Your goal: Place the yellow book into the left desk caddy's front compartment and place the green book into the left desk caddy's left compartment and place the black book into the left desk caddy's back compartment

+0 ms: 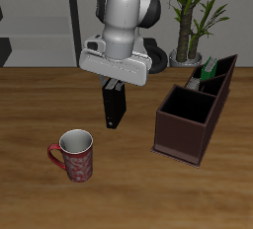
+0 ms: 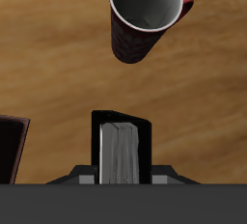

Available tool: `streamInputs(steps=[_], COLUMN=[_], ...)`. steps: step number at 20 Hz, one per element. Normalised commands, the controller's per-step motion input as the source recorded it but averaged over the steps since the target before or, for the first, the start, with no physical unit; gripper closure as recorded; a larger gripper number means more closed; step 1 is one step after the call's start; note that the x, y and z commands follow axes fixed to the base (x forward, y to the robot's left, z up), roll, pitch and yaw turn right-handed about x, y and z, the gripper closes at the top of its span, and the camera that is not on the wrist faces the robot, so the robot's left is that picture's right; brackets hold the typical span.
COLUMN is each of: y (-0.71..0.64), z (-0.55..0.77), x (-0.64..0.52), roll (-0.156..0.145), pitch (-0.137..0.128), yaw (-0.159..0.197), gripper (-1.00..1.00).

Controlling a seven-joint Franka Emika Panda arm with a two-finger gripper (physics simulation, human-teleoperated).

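gripper [image 1: 116,83] is pinched on the black book [image 1: 115,107] by its top end, so the book hangs upright and edge-down, which looks right for dropping into a narrow slot. wrist view shows the same book [image 2: 121,154] end-on between the jaws, white page edge facing the camera. can't tell if its lower end touches the table [image 1: 40,105] or sits just above it; looks lifted or about to be.

landmark: left desk caddy [image 1: 195,109]. the held book is beside the caddy, apart from it, on the side toward the mug [image 1: 75,156]. the mug stands further off from the caddy, nearer the table's front edge, upright; wrist view looks straight down into its open mouth [image 2: 146,12].

green book [image 1: 210,70] is already standing in one of the caddy's small sections at the back end, near the plant [image 1: 190,16]. something pale sits next to it there, too small to name; yellow book not clearly visible.

judgement: step in hand is carrying the black book to the caddy's back compartment. next move likely needs a lift over the caddy wall, keeping the book vertical so it clears the partitions.
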Motion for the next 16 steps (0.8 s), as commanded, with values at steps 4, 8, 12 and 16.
streamInputs(steps=[4,8,12,16], y=[0.12,0.26,0.21,0.20], z=[0.08,0.09,0.04,0.09], x=[-0.44,-0.45,-0.35,-0.36], roll=[0.014,0.056,0.040,0.043], pitch=[-0.023,-0.043,-0.019,-0.031], yaw=[-0.037,0.030,0.000,0.016], gripper=[1.00,1.00,1.00,1.00])
